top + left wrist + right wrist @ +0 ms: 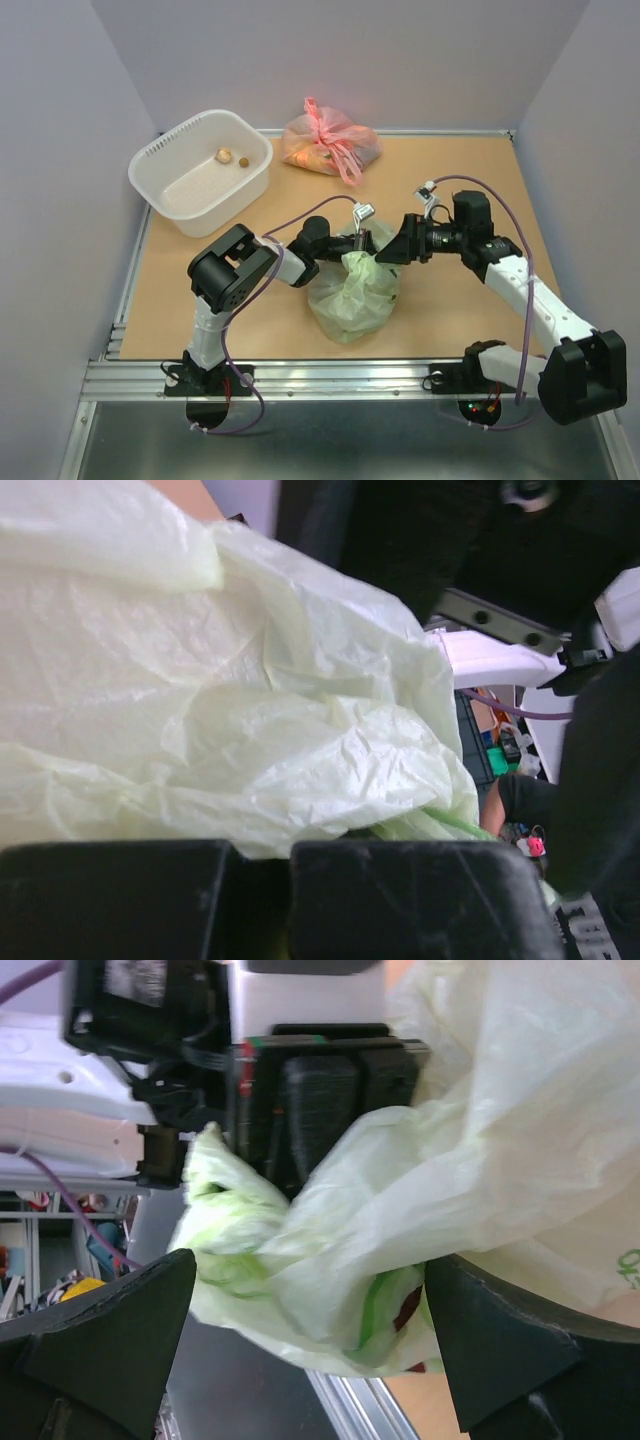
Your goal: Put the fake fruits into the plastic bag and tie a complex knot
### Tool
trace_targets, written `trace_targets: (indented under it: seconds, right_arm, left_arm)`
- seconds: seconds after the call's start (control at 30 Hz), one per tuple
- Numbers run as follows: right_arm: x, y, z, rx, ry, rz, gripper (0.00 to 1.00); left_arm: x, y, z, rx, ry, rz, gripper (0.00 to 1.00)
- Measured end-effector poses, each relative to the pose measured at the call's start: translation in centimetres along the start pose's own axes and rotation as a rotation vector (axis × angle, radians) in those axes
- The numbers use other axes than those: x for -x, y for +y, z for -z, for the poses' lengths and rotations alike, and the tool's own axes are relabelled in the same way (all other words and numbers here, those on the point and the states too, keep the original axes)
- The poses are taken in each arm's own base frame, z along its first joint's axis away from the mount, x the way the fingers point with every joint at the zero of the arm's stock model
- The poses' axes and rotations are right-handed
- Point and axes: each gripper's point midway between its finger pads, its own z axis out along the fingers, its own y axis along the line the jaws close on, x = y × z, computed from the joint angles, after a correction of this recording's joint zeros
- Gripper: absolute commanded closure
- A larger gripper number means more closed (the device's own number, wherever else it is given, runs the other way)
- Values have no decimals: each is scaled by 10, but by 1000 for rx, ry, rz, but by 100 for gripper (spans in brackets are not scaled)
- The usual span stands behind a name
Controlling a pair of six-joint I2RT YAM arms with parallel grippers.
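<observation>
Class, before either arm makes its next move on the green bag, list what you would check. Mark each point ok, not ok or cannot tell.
1. Left claw shut on the plastic bag: ok.
2. Right claw open, one finger on each side of the bunched plastic: ok.
3. Knot tied: cannot tell; only a twisted green strip shows beside the left claw.
4. All fruit bagged: cannot tell; two small items lie in the white basket, too small to identify.
5. Pink bag lies apart from both arms: ok.
</observation>
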Motion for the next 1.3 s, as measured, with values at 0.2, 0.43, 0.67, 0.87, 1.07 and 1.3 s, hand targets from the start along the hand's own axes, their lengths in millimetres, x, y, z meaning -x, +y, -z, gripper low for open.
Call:
trace_targets:
  seconds: [0.2, 0.43, 0.67, 0.87, 1.07, 1.3]
  right_arm:
    - [9, 13, 16, 21, -8, -2, 0]
    - [8, -14, 44, -50, -29, -139, 4]
    - [0, -15, 60, -37, -16, -198, 63]
    - [-5, -7, 62, 1, 1, -203, 62]
    - [-9, -14, 59, 9, 24, -227, 62]
    - [-14, -27, 52, 6, 54, -288, 62]
  left_arm:
    - [1, 0, 0, 4, -9, 10, 100]
    - [2, 1, 0, 8, -12, 33, 100]
    - [2, 1, 0, 9, -13, 42, 100]
    - [3, 1, 0, 10, -14, 46, 100]
    - [5, 1, 2, 13, -22, 50, 100]
    - [6, 1, 2, 13, -24, 61, 100]
